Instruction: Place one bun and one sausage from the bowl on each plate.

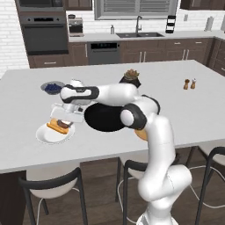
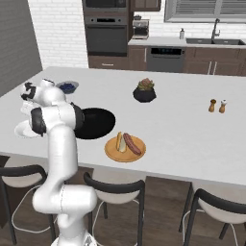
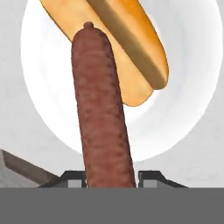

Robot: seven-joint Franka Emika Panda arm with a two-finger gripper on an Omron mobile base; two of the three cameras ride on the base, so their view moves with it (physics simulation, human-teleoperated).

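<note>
Over the white plate [image 3: 188,65], my gripper [image 3: 109,177] is clamping the sausage [image 3: 103,109]; next I am lowering it beside the bun [image 3: 131,52].

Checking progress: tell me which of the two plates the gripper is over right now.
The white plate, at the counter's left end. The gripper hangs above it with a sausage between its fingers; the tan wooden plate lies in front of the black bowl.

Two plates are counted: one white [image 1: 44,136], one tan [image 2: 111,152]. Two buns [image 2: 118,141] [image 3: 127,52], two sausages [image 2: 131,143] [image 3: 103,113], one black bowl [image 2: 98,122] and two shakers [image 2: 217,105] are seen.
</note>
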